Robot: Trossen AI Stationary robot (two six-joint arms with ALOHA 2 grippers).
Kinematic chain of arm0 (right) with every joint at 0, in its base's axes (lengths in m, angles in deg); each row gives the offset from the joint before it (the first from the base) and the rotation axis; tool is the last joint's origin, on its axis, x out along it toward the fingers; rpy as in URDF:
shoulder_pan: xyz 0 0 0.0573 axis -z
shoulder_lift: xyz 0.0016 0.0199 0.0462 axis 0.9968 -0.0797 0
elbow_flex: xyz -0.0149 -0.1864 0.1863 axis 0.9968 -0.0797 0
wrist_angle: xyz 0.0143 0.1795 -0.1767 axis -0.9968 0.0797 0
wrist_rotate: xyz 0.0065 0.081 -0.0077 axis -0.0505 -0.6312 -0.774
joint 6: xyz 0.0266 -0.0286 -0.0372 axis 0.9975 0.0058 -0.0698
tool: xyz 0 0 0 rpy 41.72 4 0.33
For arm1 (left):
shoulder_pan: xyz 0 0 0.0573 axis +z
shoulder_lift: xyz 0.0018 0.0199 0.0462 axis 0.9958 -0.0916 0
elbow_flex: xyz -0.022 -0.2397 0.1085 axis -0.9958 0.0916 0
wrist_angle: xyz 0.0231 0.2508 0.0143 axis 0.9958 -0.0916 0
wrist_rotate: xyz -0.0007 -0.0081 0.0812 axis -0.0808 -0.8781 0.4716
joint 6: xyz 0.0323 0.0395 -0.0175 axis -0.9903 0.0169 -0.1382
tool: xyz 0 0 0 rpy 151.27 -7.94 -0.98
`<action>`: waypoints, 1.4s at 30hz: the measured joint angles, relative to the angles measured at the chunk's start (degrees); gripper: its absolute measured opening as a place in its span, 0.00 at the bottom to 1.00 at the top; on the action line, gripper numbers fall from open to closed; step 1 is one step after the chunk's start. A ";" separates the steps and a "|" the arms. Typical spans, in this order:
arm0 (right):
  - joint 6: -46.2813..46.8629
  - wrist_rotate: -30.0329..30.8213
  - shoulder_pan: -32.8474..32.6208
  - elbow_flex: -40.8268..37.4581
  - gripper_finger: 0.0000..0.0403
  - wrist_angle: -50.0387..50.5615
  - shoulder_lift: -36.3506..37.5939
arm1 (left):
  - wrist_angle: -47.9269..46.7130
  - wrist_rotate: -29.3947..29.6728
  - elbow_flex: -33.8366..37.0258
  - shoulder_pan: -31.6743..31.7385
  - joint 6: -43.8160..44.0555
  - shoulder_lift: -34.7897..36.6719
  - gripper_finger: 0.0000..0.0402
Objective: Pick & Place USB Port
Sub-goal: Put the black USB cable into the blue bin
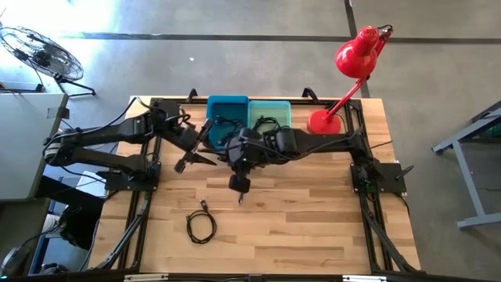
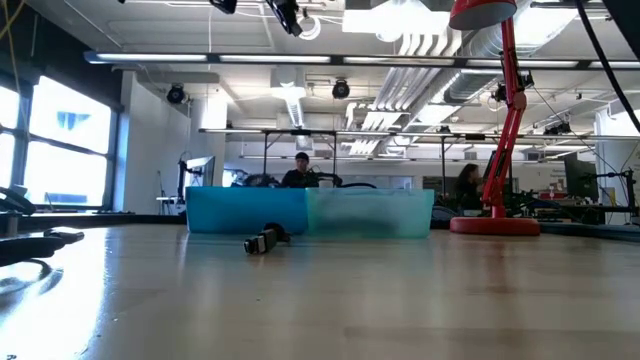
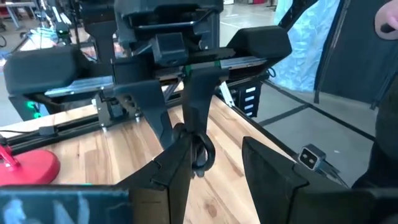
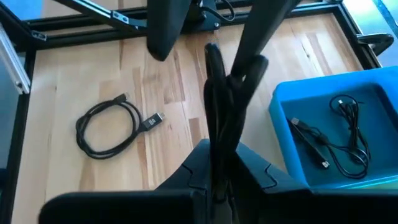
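The right gripper [image 1: 240,196] hung above mid-table, fingers pinched on a dark cable [image 4: 219,99] dangling between them. The left gripper [image 1: 188,162] hovered just beside it, fingers spread and empty. The blue bin [image 1: 227,113] lay behind both grippers, slightly nearer the left one, with cables already inside. A coiled USB cable [image 1: 201,225] lay flat toward the table's front edge, nearer the right gripper.

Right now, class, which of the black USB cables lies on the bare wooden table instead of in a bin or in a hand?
The coiled black USB cable on the wooden table, lying loose and apart from both bins.
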 joint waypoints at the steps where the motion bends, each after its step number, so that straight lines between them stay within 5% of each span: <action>1: -0.35 -0.17 0.23 0.00 0.07 0.09 0.00 | 0.40 0.13 0.01 0.00 -0.02 -0.20 0.35; 13: -2.14 -0.24 1.00 0.08 0.07 1.32 0.01 | 0.79 12.46 0.09 -0.01 -0.61 0.22 0.35; 27: -2.59 -2.52 0.84 0.04 0.07 1.80 0.00 | -1.53 9.73 0.02 -0.04 -1.08 -1.01 0.34; 30: -2.63 -2.40 0.84 0.04 0.07 2.00 0.00 | -1.59 10.38 0.02 -0.04 -0.38 -1.03 0.28; 34: -3.01 -2.27 0.84 0.04 0.07 2.04 0.00 | -1.81 10.03 0.02 -0.04 -0.95 -1.01 0.06; 39: -2.99 -2.17 0.84 0.04 0.07 2.23 0.00 | -1.94 11.20 0.02 -0.04 -1.57 -1.01 0.02; 42: -1.76 -2.20 0.87 0.04 0.17 2.59 0.00 | -1.90 11.86 0.02 -0.06 -1.66 -1.01 0.01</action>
